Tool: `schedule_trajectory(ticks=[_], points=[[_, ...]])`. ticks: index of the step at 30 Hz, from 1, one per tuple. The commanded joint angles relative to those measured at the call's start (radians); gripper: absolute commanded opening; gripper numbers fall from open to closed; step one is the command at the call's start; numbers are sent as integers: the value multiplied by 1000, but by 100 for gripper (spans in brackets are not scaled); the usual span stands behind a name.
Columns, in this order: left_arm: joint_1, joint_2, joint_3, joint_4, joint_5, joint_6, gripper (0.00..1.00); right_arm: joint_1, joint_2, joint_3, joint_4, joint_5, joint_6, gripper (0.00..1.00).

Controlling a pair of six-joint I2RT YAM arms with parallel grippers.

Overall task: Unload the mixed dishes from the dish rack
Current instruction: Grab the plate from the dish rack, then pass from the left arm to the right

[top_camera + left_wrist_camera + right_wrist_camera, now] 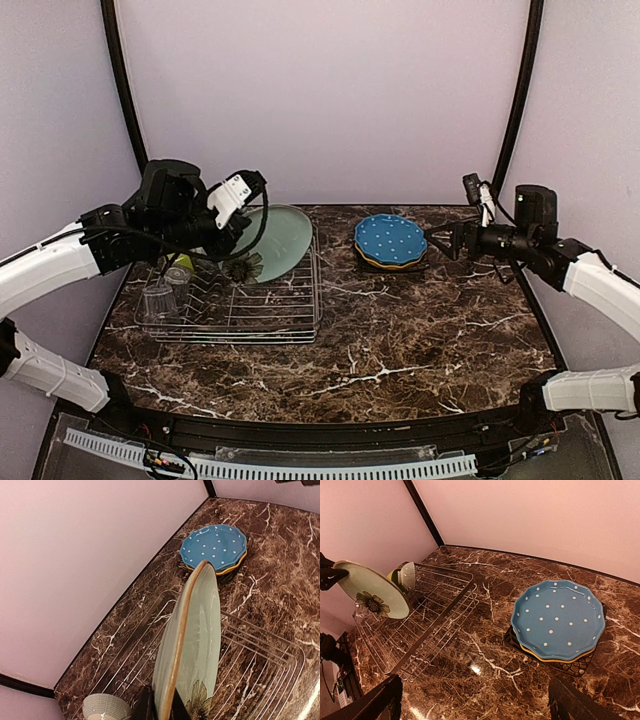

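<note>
My left gripper (236,258) is shut on the upper-left rim of the large pale-green flower plate (282,240). It holds the plate on edge over the back of the dish rack (250,318). In the left wrist view the plate's gold rim (186,645) runs up from between the two dark fingers (145,707). Two clear glasses (158,300) and a yellow-green bowl (184,264) stand in the rack's left end, with a pale bowl (106,707) beside them. The blue dotted plate (391,238) tops a yellow plate (555,657) and a black square plate (570,667) on the table. My right gripper (441,240) hangs open just right of that stack.
The marble table (400,340) is walled by lilac panels at the back and both sides, with black posts (518,100) in the corners. The plate stack sits right of the rack, near the back wall. A white slotted cable duct (300,465) runs along the near edge.
</note>
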Motion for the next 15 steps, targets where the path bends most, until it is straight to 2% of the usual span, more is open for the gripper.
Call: schedule_trajectory(ticks=[1, 8, 15], points=[[58, -34, 82, 137, 104, -194, 1, 17, 31, 23, 64, -84, 61, 99], [83, 15, 174, 120, 195, -389, 1, 57, 93, 45, 164, -160, 139, 98], [95, 21, 133, 249, 367, -551, 1, 116, 181, 104, 258, -256, 195, 92]])
